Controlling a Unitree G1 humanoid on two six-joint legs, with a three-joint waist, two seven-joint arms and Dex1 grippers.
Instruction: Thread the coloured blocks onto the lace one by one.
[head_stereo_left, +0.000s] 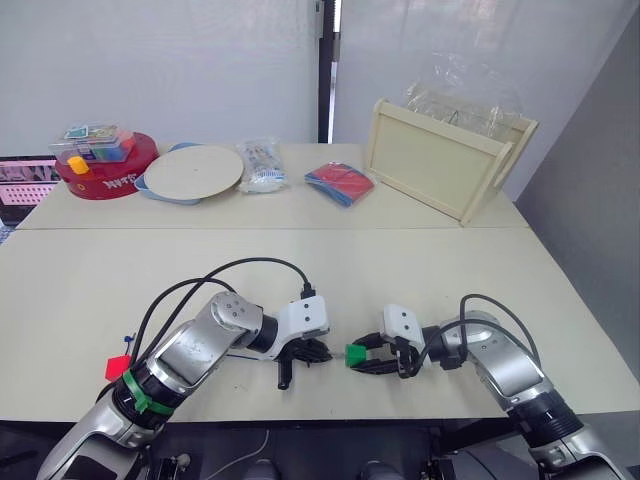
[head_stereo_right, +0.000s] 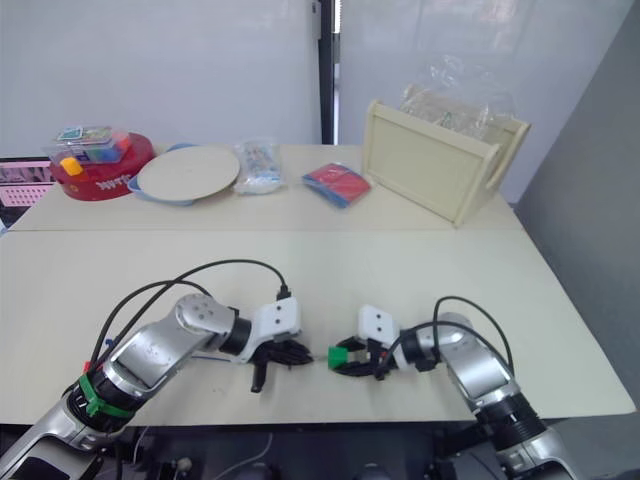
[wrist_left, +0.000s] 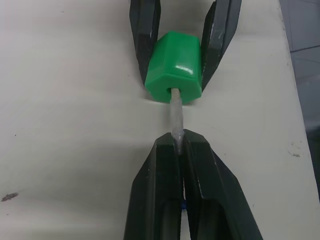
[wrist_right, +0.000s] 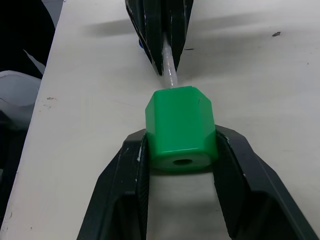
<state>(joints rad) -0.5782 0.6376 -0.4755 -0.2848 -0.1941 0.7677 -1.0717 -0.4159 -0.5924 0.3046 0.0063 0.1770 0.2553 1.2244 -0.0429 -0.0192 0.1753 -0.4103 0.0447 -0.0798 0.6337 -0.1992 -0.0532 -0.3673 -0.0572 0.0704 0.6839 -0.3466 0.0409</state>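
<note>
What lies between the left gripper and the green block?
The lace's pale tip bridges left gripper and green block, entering its hole, in the left wrist view.

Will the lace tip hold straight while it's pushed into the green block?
Probably: the pale lace tip spans straight from the shut left gripper into the green block, suggesting stiffness. The glossy block could slip, though the right gripper clamps its flat sides.
</note>
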